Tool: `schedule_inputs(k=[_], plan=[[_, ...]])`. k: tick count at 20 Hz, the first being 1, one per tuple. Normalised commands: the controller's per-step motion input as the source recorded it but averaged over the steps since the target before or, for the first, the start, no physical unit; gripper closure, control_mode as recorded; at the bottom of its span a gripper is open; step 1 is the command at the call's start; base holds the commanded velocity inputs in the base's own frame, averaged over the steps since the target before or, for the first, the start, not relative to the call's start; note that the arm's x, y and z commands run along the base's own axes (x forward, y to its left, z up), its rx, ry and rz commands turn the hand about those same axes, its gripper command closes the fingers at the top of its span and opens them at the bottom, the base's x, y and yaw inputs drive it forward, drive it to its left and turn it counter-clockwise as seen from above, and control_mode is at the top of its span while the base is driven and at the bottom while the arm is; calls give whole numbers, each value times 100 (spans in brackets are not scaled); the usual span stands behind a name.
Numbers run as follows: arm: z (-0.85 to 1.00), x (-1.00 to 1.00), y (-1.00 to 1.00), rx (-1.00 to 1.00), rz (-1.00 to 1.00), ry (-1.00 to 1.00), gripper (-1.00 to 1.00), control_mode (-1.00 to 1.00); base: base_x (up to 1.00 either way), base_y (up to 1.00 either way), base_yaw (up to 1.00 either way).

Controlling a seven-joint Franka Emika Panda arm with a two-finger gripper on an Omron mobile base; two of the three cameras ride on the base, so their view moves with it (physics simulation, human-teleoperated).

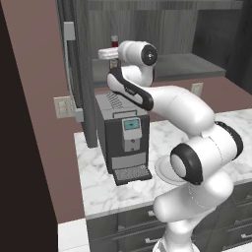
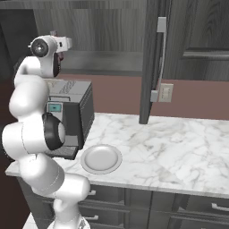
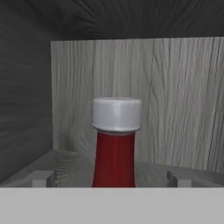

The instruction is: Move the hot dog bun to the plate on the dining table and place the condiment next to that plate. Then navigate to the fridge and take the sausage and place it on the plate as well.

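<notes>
we saw the marble counter (image 1: 108,192) carrying a dark coffee machine (image 1: 123,133) and a plain white plate (image 2: 101,158). above them, our arm reached level into a grey wood shelf (image 3: 175,173), where the condiment (image 3: 115,144) stood upright well clear of the back wall. the tool (image 3: 111,179) was spread wide, holding nothing, its fingertips (image 3: 42,178) flanking the bottle, seemingly lined up for a side grasp.

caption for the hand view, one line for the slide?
Open tool lined up on the upright ketchup bottle inside the grey wood cabinet.
</notes>
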Motion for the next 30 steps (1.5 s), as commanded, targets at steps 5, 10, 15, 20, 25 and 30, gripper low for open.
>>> schedule_inputs(k=[5, 10, 15, 20, 25, 30], plan=[[0, 10, 0, 0, 0, 1, -100, -100, 0, 0, 0], [0, 7, 0, 0, 0, 1, -100, -100, 0, 0, 0], [0, 9, 1, 0, 0, 2, 100, -100, 0, 0, 0], [-3, 2, 0, 0, 0, 1, 100, -100, 0, 0, 0], [-2, 2, 1, 0, 0, 5, 100, -100, 0, 0, 0], [-2, 0, 0, 0, 0, 2, 100, -100, 0, 0, 0]])
